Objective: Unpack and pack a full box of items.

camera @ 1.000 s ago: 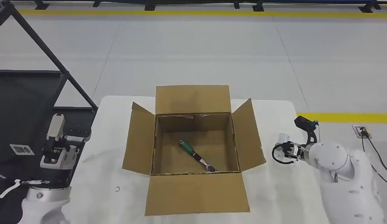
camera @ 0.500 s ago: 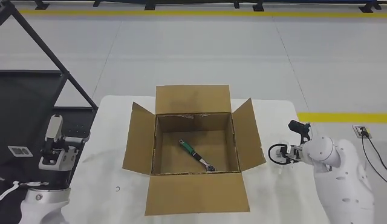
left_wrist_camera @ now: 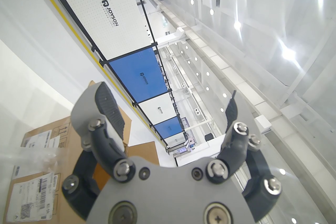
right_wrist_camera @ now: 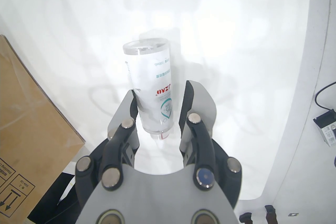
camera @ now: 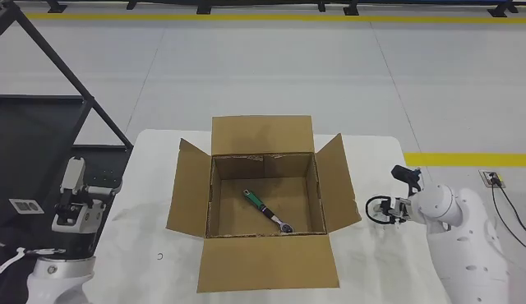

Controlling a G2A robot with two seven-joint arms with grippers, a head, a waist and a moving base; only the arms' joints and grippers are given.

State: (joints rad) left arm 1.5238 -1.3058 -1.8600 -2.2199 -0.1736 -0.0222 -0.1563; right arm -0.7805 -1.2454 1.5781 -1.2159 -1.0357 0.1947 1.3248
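Presently a clear bottle (right_wrist_camera: 148, 70) is between the right gripper's open fingers near the table's (camera: 370, 259) right edge, seemingly for packing, while the left gripper (left_wrist_camera: 168, 93) is held idle, jaws apart.

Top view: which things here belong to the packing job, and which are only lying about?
Job: open cardboard box; green-handled wrench inside it; clear bottle at the right gripper.
Lying about: small ring-shaped thing on the table; black frame beside the table; socket with cable on the floor.
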